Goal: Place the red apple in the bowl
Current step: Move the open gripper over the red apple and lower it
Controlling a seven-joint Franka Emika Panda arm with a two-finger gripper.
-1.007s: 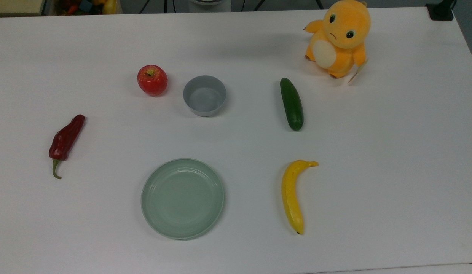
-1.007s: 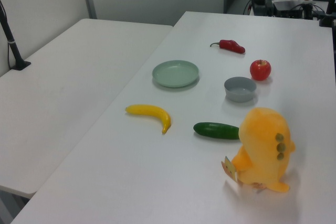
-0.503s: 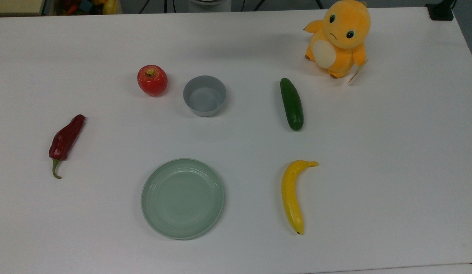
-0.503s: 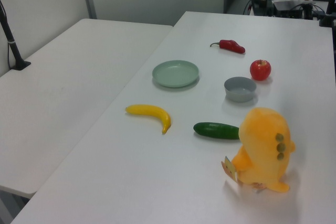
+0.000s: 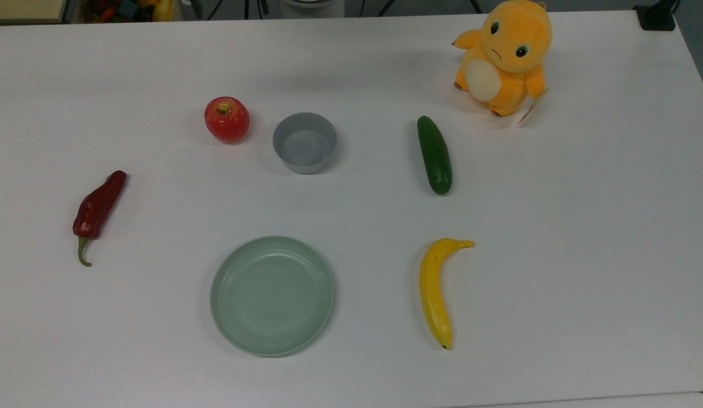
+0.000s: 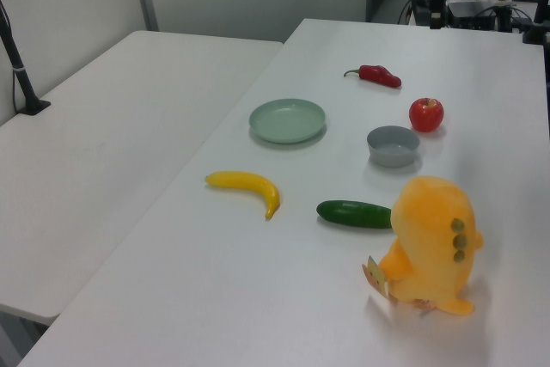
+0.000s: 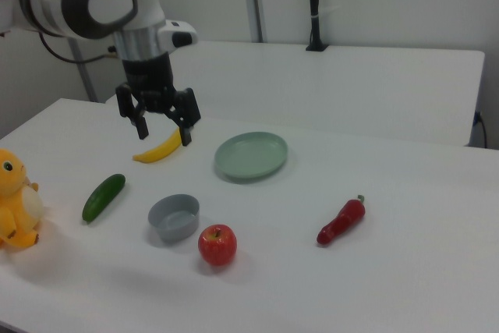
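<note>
The red apple (image 5: 227,119) sits on the white table just to the top view's left of the grey bowl (image 5: 304,141), a small gap between them. The bowl is empty. Both also show in the left view, apple (image 6: 426,114) beyond bowl (image 6: 393,145), and in the right view, apple (image 7: 217,245) in front of bowl (image 7: 174,217). My gripper (image 7: 164,136) hangs open and empty in the air, well above the table, up and nearer the camera than the bowl in the right view.
A pale green plate (image 5: 271,296), a dark red chili pepper (image 5: 96,211), a banana (image 5: 434,292), a cucumber (image 5: 434,154) and an orange plush toy (image 5: 503,56) are spread over the table (image 5: 584,226). A second white table (image 6: 112,126) adjoins it.
Nothing on the table has moved. A dark part of the arm has come lower into the left view's top edge, and dark tips now show at the top view's upper edge.
</note>
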